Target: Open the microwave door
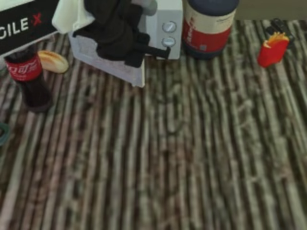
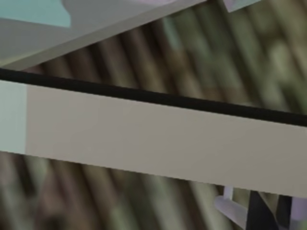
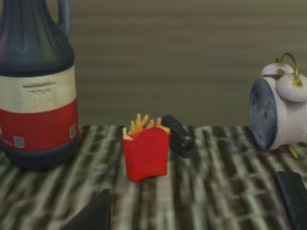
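Your left gripper (image 1: 160, 51) sits at the microwave (image 1: 165, 24) on the counter's (image 1: 192, 158) far edge; I cannot tell how its jaws stand. The microwave door (image 1: 112, 64) angles outward, partly open. Your right arm idles off-view, facing the fries carton (image 3: 145, 152).

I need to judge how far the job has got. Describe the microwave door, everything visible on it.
The microwave door is a flat white panel with a grey speckled mesh window. It stands swung out from the microwave, partly open, its free edge pointing toward the table's middle and its hinged side at the top view's left. The left gripper, black, hangs over it at its upper edge; whether it touches cannot be told. A bread roll lies beside the door, apart from it.
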Controlling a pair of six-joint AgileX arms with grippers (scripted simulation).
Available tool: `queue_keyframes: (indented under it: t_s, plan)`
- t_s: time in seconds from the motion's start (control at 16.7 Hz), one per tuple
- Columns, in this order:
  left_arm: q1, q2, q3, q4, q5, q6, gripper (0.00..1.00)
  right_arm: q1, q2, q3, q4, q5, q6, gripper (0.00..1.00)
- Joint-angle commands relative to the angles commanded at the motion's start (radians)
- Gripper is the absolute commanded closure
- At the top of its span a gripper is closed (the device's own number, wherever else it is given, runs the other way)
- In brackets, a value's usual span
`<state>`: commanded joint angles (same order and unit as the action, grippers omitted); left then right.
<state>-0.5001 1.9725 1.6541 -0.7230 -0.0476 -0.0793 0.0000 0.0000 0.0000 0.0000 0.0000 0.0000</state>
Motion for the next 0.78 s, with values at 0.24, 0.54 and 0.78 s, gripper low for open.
queue_keyframes:
  t_s: [0.24, 0.54, 0.78]
  plan:
    - [0.0, 0.0, 0.0, 0.0, 0.0, 0.0, 1.0, 0.0, 0.0, 0.0, 0.0, 0.0, 0.0, 0.0]
    - [0.013, -0.032, -0.044, 0.013, 0.033, 0.053, 1.0, 0.0, 0.0, 0.0, 0.0, 0.0, 0.0, 0.0]
    - [0.038, -0.074, -0.102, 0.029, 0.076, 0.131, 1.0, 0.0, 0.0, 0.0, 0.0, 0.0, 0.0, 0.0]
